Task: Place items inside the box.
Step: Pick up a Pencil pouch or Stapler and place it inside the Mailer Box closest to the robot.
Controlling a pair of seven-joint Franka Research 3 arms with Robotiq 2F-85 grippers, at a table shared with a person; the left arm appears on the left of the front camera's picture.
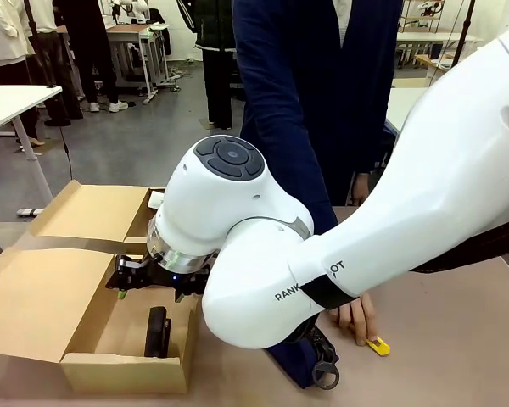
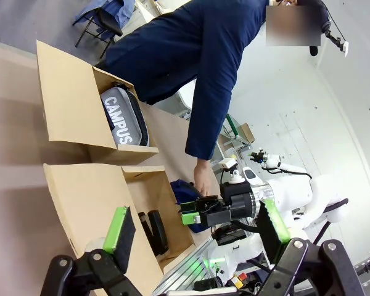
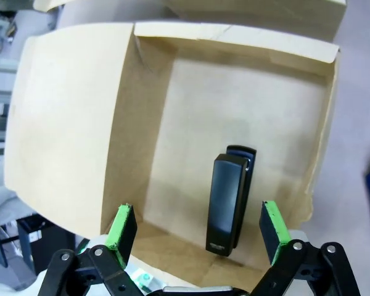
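Note:
The cardboard box (image 1: 42,297) stands open at the table's left. A black stapler (image 1: 159,332) lies on its floor, free of any grip. My right gripper (image 1: 142,281) hangs just above it, open and empty. From the right wrist, the open right gripper (image 3: 197,225) looks down on the stapler (image 3: 228,203). My left gripper (image 2: 196,228) is open and empty, well away from the box (image 2: 80,191). A grey pencil case (image 2: 120,120) marked CAMPUS lies in a farther cardboard part. A navy pencil case (image 1: 299,360) lies under my right arm. Beside the person's hand (image 1: 355,318) is the yellow-black utility knife (image 1: 377,345).
The person in a dark blue jacket (image 1: 305,102) stands at the far side, leaning over the table. The box's flaps (image 1: 93,212) are folded outwards to the left and back. My bulky right arm (image 1: 390,212) crosses the middle of the table. Bare table (image 1: 458,339) shows at the right front.

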